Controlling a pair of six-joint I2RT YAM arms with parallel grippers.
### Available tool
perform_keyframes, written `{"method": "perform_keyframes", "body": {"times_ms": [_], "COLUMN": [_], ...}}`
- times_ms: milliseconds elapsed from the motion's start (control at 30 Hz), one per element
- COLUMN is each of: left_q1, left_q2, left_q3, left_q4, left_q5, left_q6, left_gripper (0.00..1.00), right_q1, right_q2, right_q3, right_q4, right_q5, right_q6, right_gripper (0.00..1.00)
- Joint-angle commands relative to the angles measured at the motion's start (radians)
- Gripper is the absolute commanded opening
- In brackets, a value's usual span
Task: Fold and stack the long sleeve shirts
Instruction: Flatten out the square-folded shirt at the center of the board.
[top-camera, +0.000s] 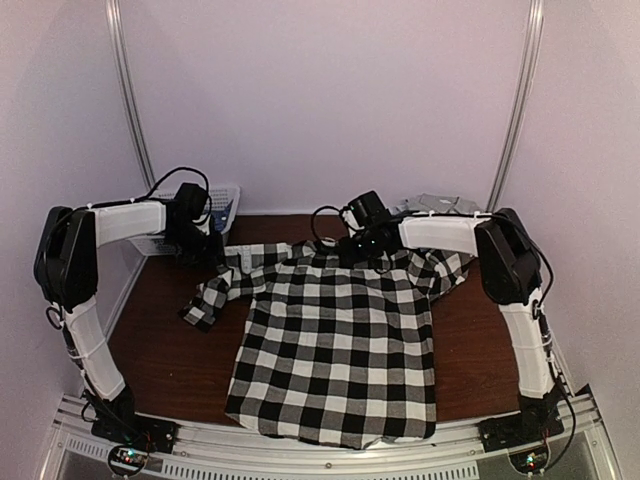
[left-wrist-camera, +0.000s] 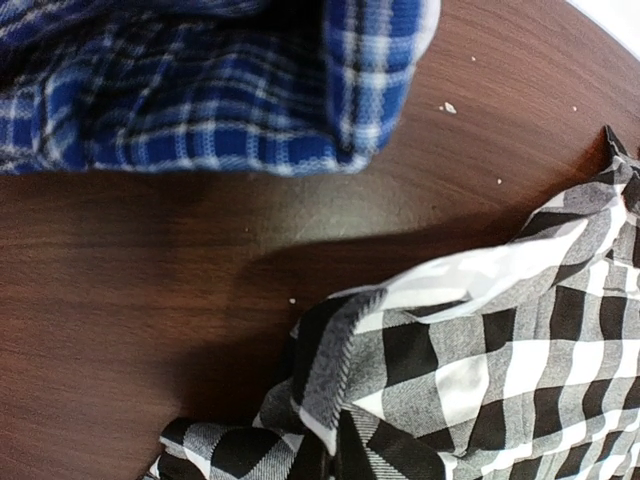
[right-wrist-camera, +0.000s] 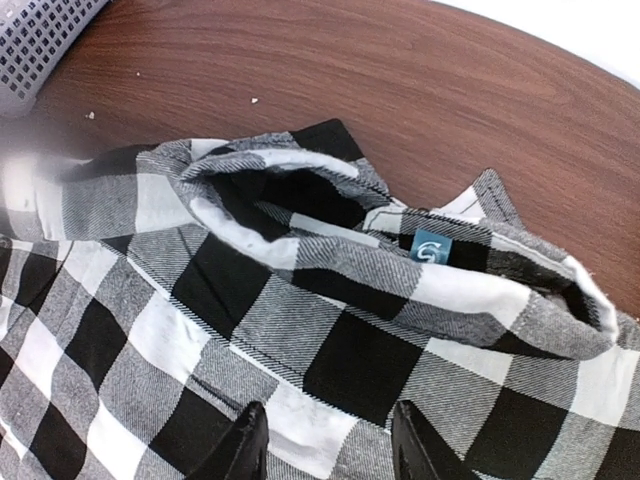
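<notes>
Open and empty, the right gripper (right-wrist-camera: 328, 445) hangs over the checked shirt (right-wrist-camera: 250, 330) near its collar (right-wrist-camera: 300, 195), perhaps to flatten it; the left gripper (top-camera: 203, 250) is unreadable.

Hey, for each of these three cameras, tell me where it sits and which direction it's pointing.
Top external: above and behind the bases, looking down at the table and the spread checked shirt; left arm and right arm both show.
Left wrist: low over the table, facing the shirt's sleeve and a blue plaid cloth; the fingertips show at the bottom edge.
Right wrist: close above the collar; the open right gripper shows at the bottom edge.
Shared: top and right wrist both show the shirt and the basket.
</notes>
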Motion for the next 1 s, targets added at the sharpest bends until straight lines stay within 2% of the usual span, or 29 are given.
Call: {"method": "perform_keyframes", "body": {"times_ms": [0, 167, 333, 433, 533, 633, 800, 967], "left_q1": [0.008, 0.008, 0.008, 0.008, 0.006, 0.007, 0.007, -0.012], "left_q2": [0.009, 0.006, -0.005, -0.015, -0.022, -0.031, -0.059, -0.140], "left_q3": [0.027, 0.026, 0.020, 0.013, 0.005, 0.001, 0.019, 0.039], "left_q4": [0.022, 0.020, 0.013, 0.013, 0.015, 0.016, -0.001, -0.021], "left_q5": [0.001, 0.011, 0.007, 0.024, 0.039, 0.044, 0.034, -0.023], "left_q6": [0.018, 0.022, 0.028, 0.033, 0.040, 0.053, 0.076, 0.095], "left_gripper": [0.00, 0.00, 0.00, 0.00, 0.05, 0.14, 0.43, 0.62], "right_q1": [-0.001, -0.034, -0.074, -0.095, -0.103, -0.103, -0.103, -0.100], "right_q2": [0.091, 0.222, 0.317, 0.357, 0.380, 0.402, 0.362, 0.278], "right_q3": [0.095, 0.301, 0.464, 0.513, 0.528, 0.567, 0.583, 0.572], "right_q4": [-0.003, -0.068, -0.067, -0.034, 0.019, 0.036, 0.022, -0.024], "right_q5": [-0.014, -0.001, 0.002, -0.019, -0.058, -0.102, -0.111, -0.090], "right_q6": [-0.010, -0.018, -0.020, -0.016, -0.016, -0.024, -0.038, -0.068], "right_gripper": [0.43, 0.43, 0.49, 0.54, 0.61, 0.68, 0.78, 0.91]}}
